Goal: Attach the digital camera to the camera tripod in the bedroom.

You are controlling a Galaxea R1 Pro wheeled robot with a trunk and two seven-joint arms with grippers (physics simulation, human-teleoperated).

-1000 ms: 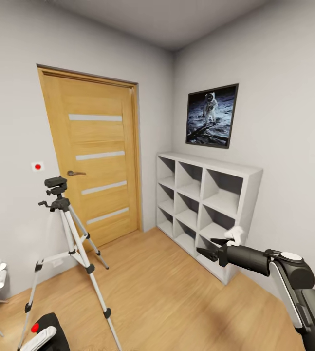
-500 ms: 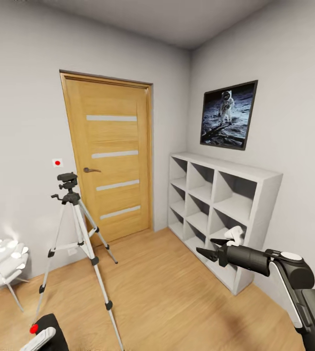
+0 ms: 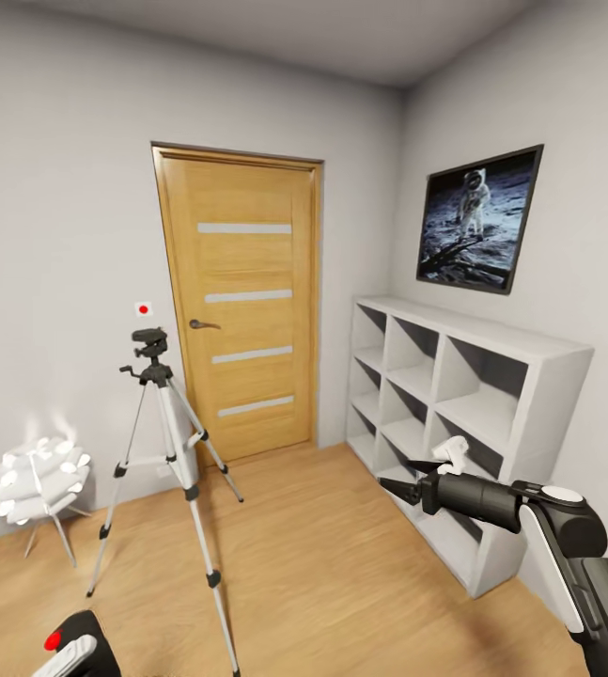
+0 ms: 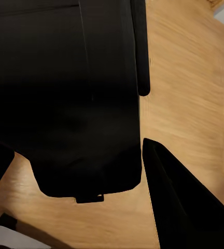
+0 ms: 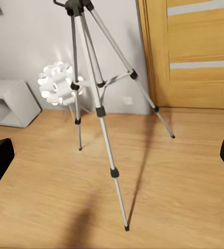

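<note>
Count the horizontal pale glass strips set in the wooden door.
4, stacked down the light wooden door: top, second, third, lowest. None appear hidden.

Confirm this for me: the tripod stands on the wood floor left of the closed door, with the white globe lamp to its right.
Wrong on one point: the head view shows the white globe lamp to the left of the tripod, not its right. The tripod does stand on the wood floor, left of the closed door.

A wooden door (image 3: 242,301) stands between a white spiky globe lamp (image 3: 36,480) and a white cube shelf (image 3: 454,414); above the shelf hangs an astronaut picture (image 3: 477,221).
</note>
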